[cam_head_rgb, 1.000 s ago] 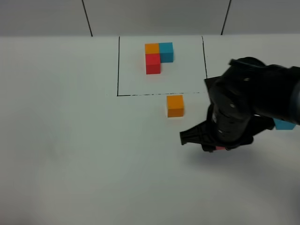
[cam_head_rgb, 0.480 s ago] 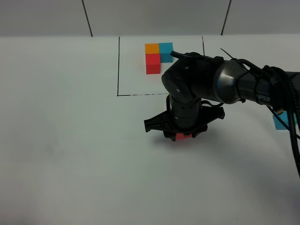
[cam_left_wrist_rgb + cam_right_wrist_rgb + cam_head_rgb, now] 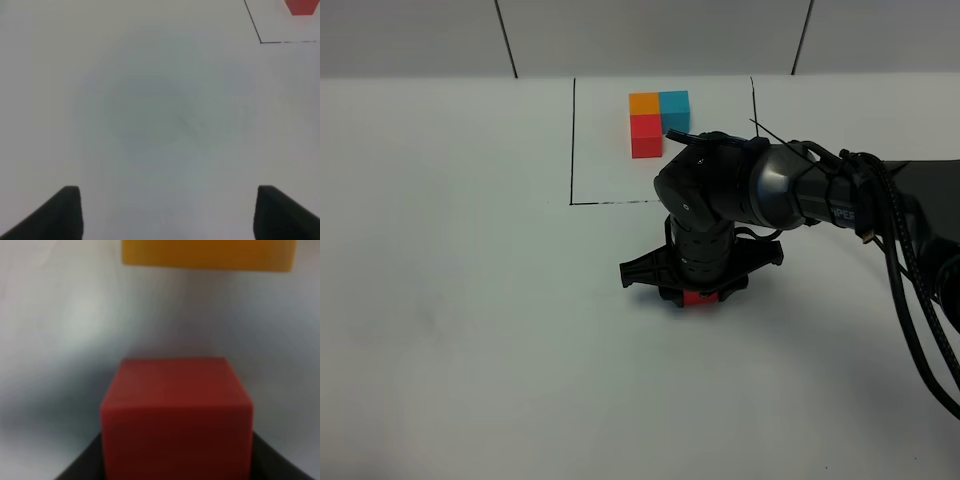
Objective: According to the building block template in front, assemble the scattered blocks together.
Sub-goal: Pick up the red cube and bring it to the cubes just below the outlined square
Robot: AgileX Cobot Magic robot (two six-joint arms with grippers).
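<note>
Currently the right gripper [image 3: 698, 297] is clamped on the red cube [image 3: 176, 415], just short of the orange cube [image 3: 207, 252]; left gripper [image 3: 172, 215] spread, empty; template [image 3: 655, 122] on white table [image 3: 470, 300], grey wall [image 3: 650, 35] behind

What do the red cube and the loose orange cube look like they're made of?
The red cube looks like painted wood or solid plastic: even matte colour, no glare, straight edges. The orange cube seems the same: flat, uniform matte face. Blur hides any grain, so which stays open.
</note>
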